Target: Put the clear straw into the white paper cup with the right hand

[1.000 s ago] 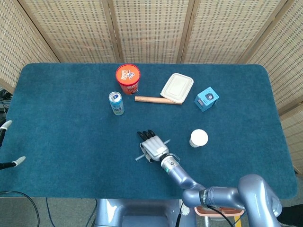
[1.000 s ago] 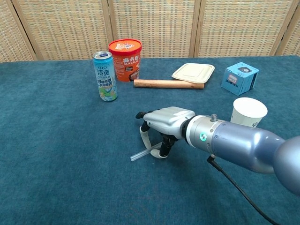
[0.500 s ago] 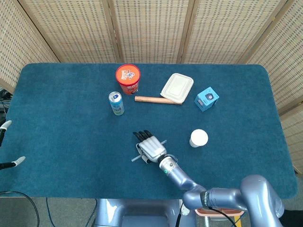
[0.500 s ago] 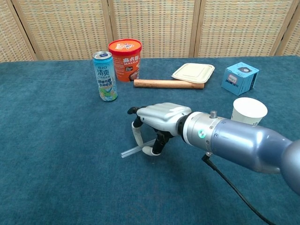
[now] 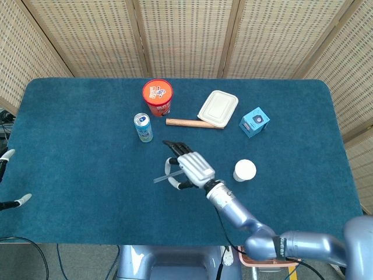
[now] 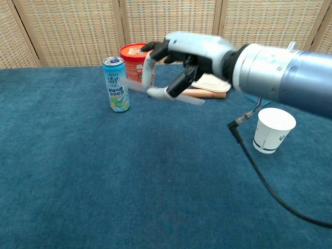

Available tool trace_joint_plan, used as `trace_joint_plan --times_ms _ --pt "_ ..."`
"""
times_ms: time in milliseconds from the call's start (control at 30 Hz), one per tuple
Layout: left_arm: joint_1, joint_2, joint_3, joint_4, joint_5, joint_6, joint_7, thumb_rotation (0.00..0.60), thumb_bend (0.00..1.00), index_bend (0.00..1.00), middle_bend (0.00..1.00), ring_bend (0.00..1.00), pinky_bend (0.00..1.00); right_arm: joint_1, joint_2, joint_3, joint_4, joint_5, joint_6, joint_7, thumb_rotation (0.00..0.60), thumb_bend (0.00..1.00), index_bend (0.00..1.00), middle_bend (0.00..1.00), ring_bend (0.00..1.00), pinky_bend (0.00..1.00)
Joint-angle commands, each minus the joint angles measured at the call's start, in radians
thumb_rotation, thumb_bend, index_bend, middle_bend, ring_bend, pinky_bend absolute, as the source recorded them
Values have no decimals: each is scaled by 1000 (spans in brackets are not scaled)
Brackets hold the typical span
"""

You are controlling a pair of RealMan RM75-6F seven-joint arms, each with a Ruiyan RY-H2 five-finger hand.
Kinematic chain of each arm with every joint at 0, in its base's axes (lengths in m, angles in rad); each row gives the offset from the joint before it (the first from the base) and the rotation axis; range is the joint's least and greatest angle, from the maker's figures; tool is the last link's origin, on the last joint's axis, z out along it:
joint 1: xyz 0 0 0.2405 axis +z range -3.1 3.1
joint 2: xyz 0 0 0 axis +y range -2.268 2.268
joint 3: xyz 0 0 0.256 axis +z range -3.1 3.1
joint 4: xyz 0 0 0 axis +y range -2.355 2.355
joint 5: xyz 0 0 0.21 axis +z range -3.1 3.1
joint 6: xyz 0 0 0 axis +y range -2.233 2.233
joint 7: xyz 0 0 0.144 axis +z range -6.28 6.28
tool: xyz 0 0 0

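One right hand (image 5: 191, 168) pinches clear straw (image 5: 165, 176) above table, w/ white paper cup (image 5: 245, 170) well apart.

A table (image 5: 70, 175) covered in deep teal carpet-like cloth stands before folding screens (image 5: 180, 35) of pale woven rattan set in light wooden frames, all evenly lit, with black cables (image 5: 23, 251) trailing on the grey floor at the near-left corner.

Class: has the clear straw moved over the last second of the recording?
Yes. The straw, held in the right hand, has risen off the table; in the chest view it now sits level with the drink can.
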State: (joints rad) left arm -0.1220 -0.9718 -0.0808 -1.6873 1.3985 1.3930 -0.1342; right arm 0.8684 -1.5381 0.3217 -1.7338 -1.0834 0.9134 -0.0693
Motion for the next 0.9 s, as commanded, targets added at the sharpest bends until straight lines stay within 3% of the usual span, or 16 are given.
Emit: trace_joint_plan --times_ms 33,233,400,667,900 --pt "2 -1 3 -3 9 7 2 600 60 0 0 0 0 -81 114 63 -91 -3 25 152 600 469 708 0 0 0" --pt "8 -2 8 -9 26 22 8 600 60 0 0 0 0 -181 239 89 -126 28 -3 377 600 469 708 0 0 0" --pt "10 -4 11 -11 32 27 11 600 60 0 0 0 0 -252 296 77 -86 -19 -49 573 600 469 708 0 0 0" --pt "8 -6 13 -14 33 25 19 600 60 0 0 0 0 -292 290 44 20 -118 -114 810 600 469 708 0 0 0" --pt "8 -7 11 -13 29 24 20 600 59 0 0 0 0 -294 249 14 110 -179 -126 905 600 469 708 0 0 0"
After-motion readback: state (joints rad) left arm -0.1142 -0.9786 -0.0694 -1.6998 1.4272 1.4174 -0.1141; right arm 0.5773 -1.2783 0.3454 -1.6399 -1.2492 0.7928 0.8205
